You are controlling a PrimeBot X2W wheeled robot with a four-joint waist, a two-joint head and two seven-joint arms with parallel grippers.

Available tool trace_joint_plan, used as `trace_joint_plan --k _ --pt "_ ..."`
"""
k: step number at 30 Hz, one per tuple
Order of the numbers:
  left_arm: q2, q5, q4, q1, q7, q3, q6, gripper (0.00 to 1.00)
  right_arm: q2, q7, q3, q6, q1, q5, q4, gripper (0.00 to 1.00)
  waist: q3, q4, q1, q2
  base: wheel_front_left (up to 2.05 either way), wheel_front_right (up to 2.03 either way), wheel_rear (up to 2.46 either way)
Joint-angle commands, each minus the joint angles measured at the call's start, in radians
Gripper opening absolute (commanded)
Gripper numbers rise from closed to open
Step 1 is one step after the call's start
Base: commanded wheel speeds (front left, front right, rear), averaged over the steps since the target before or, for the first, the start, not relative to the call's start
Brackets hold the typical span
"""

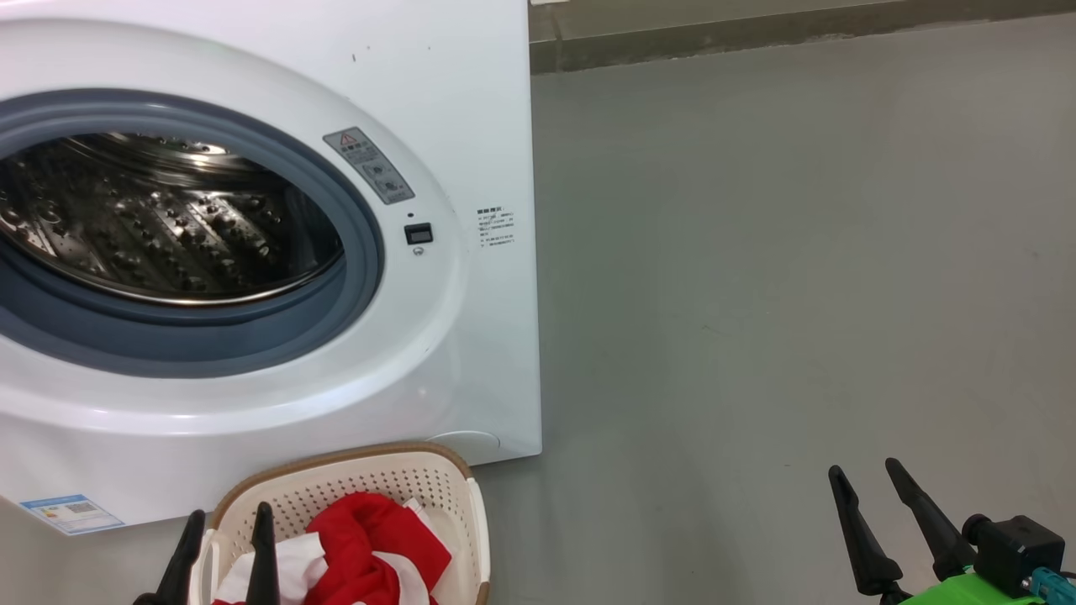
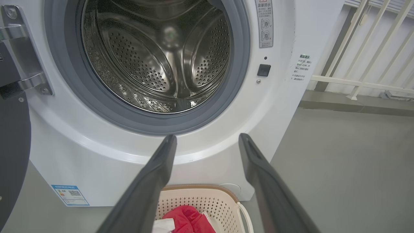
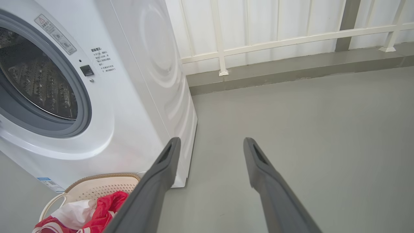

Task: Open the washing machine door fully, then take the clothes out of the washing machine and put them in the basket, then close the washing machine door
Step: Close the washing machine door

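We judge the task to be mostly done. The washing machine (image 1: pixel 471 126) stands with its opening uncovered, and in the left wrist view the washing machine door (image 2: pixel 13 155) shows as a dark curved edge swung out to the side on its metal hinge (image 2: pixel 24 64). The perforated steel drum (image 1: pixel 168 218) looks empty as far as we can see into it, with no red fabric on its wall or on the grey rubber ring (image 1: pixel 361 252). The clothes (image 1: pixel 370 546), a red and white bundle, lie in the basket (image 1: pixel 403 479), which sits on the floor (image 1: pixel 756 294) just in front of the machine, below the opening. What seems to be left is closing the door. The left gripper (image 1: pixel 230 512) has its two dark fingers spread wide with nothing between them. It hangs over the near left side of the basket, pointing towards the machine front, and we cannot tell whether it brushes the rim. The right gripper (image 1: pixel 862 466) is likewise wide apart and empty, over bare floor well to the right of the basket and machine, touching nothing.
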Motion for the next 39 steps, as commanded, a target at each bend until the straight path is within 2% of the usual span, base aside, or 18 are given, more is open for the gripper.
trace_joint_plan --k 1,9,26,39 --pt "0.015 0.006 -0.027 -0.016 -0.008 0.027 0.007 1.00 -0.015 -0.006 0.014 0.007 -0.020 -0.003 -0.025 1.00 0.000 0.001 0.0000 0.0000 0.00 0.00 0.00" --pt "0.015 0.014 -0.017 -0.020 -0.008 0.021 0.015 1.00 -0.014 -0.006 0.016 0.007 -0.020 -0.003 -0.025 1.00 0.001 0.006 0.0000 0.0000 -0.48 0.48 0.00" --pt "0.015 0.009 -0.011 -0.017 -0.008 0.013 0.011 1.00 -0.019 -0.006 0.024 0.007 -0.016 0.000 -0.026 1.00 -0.002 0.015 0.0000 0.0000 -1.28 1.28 0.00" --pt "0.015 0.006 -0.014 -0.011 -0.008 0.001 0.016 1.00 -0.019 -0.006 0.029 0.007 -0.012 0.001 -0.027 1.00 -0.001 0.016 0.0000 0.0000 -0.18 0.18 0.00"
